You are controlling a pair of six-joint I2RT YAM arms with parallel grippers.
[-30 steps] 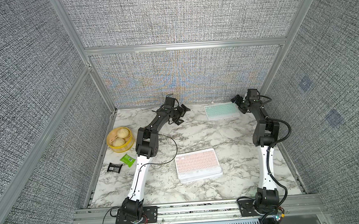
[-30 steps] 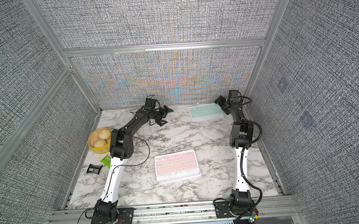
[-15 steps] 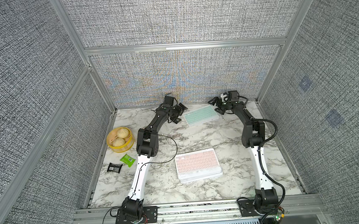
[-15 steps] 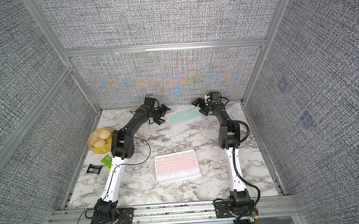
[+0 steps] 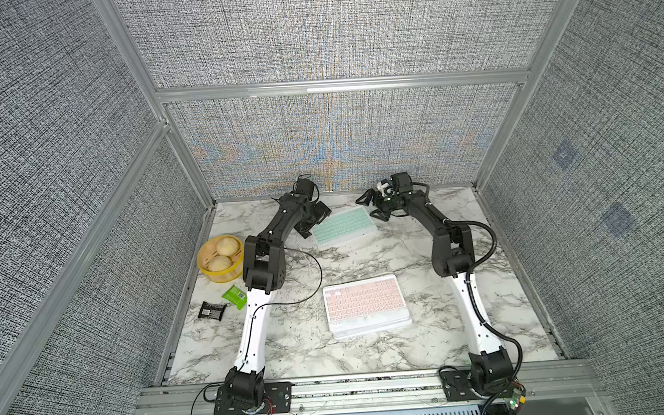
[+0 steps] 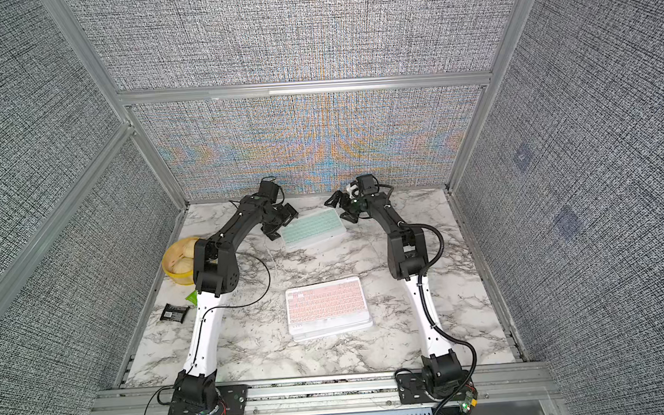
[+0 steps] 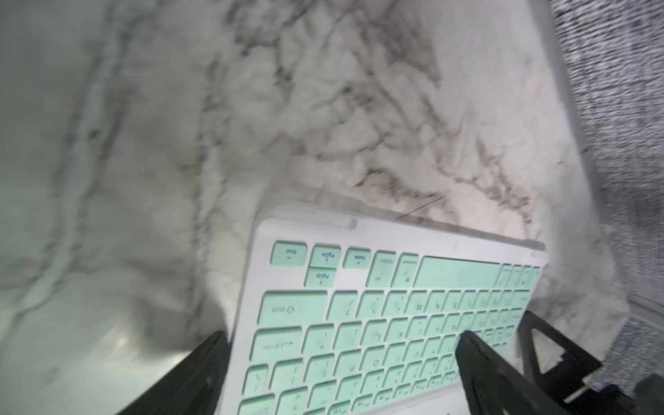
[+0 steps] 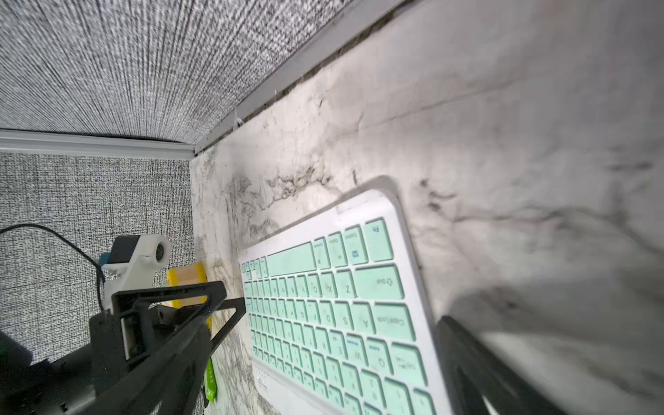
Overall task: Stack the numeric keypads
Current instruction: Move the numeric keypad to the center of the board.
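Note:
A mint green keypad [image 5: 343,225] [image 6: 312,227] lies slightly askew on the marble near the back wall, between my two grippers. My left gripper [image 5: 314,221] [image 7: 341,345] is open and straddles one short end, keys showing between its fingers [image 7: 478,359]. The open right gripper [image 5: 369,208] [image 8: 334,334] straddles the opposite short end, by the Caps Lock keys. Neither has closed on it. A pink keypad [image 5: 366,305] [image 6: 328,307] tops a stack of white-framed keypads in the table's middle front.
A yellow basket [image 5: 224,277] with two buns stands at the left edge. A green packet [image 5: 235,297] and a black packet [image 5: 211,310] lie in front of it. The back wall is close behind both grippers.
My right arm has swept left along the back wall, and the mint green keypad has slid left with it to the left gripper. The left arm has barely moved.

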